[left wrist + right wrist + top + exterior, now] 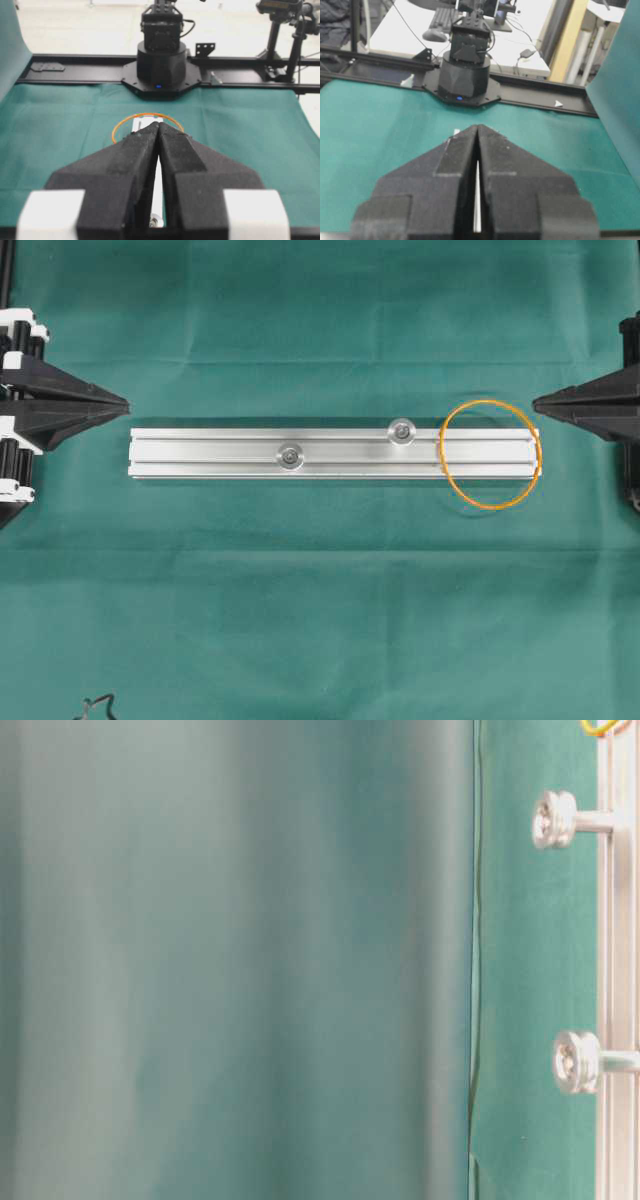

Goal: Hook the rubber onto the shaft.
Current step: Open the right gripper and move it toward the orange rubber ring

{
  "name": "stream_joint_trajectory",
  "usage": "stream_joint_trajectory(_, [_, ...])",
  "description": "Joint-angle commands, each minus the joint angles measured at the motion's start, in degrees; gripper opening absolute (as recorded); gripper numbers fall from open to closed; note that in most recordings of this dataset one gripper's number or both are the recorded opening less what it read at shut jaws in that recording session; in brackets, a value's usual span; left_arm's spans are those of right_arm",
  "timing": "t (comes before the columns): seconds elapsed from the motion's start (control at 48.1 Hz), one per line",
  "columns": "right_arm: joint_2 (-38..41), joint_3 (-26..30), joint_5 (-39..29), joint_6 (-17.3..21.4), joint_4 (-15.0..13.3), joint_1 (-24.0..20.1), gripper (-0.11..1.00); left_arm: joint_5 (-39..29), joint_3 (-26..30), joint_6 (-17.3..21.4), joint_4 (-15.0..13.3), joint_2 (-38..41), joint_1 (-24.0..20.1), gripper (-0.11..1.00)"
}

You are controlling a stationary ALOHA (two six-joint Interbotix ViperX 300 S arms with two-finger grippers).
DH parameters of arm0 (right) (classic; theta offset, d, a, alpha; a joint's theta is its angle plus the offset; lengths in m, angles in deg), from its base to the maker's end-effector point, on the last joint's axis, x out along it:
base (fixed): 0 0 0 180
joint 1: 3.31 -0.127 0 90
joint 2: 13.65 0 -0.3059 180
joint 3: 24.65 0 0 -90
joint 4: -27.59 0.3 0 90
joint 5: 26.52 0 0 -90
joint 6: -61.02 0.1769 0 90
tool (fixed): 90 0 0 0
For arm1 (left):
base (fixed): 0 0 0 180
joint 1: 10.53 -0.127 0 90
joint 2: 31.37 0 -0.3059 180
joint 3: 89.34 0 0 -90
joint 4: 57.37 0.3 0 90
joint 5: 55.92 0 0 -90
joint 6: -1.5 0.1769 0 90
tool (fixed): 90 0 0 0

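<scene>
From above I see a long silver aluminium rail lying flat across a green cloth-covered table; two short silver shafts with round heads stand up from it, one near the middle and one further toward my right arm's side. The thin orange rubber band lies as an open loop draped over the rail's right end, wider than the rail, so it spills onto the cloth on both sides; it is just beside the nearer shaft but not around it. My left gripper waits off the rail's left end, its black jaws pressed together and holding nothing; my right gripper mirrors it at the right end, also closed and empty, close to the band. Nothing is hooked yet, I judge. Risks ahead: the band is thin and lies flat, so a pinch may miss it or catch cloth; stretched, it could slip off the jaws and snap away; pulling it might drag the loose rail.
</scene>
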Motion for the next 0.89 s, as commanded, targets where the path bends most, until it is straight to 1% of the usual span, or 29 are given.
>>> stream_joint_trajectory(0.0, [0.35, 0.88, 0.18, 0.53, 0.26, 0.09, 0.03, -1.32, 1.58, 0.26, 1.85, 0.26, -0.35, 0.00])
stream_joint_trajectory(0.208, [1.32, 2.46, -3.60, 0.62, 0.26, 0.09, 0.03, -4.66, 2.46, 0.26, 1.76, -0.26, -0.35, 0.00])
stream_joint_trajectory(0.458, [1.14, 3.52, -5.01, 0.62, 0.26, 0.09, 0.03, -4.75, 2.55, 0.18, 1.76, -0.70, -0.44, 0.00])
stream_joint_trajectory(0.52, [1.14, 4.13, -6.42, 0.70, 0.35, 0.00, 0.03, -5.19, 2.64, 0.09, 1.76, -0.70, -0.44, 0.00])
stream_joint_trajectory(0.603, [1.14, 5.19, -10.20, 0.88, 0.44, 0.09, 0.03, -7.29, 3.08, -0.09, 1.85, -0.70, -0.44, 0.00])
stream_joint_trajectory(0.666, [1.23, 6.50, -15.21, 1.32, 0.53, 0.09, 0.03, -10.55, 3.87, -0.18, 1.76, -0.70, -0.44, 0.00])
stream_joint_trajectory(0.811, [1.23, 9.58, -26.81, 2.99, 0.53, 0.09, 0.03, -19.42, 6.42, -0.18, 1.85, -0.70, -0.44, 0.00])
stream_joint_trajectory(0.874, [1.32, 10.81, -32.08, 3.69, 0.53, 0.00, 0.03, -24.35, 7.82, -0.26, 1.76, -0.70, -0.35, 0.00])
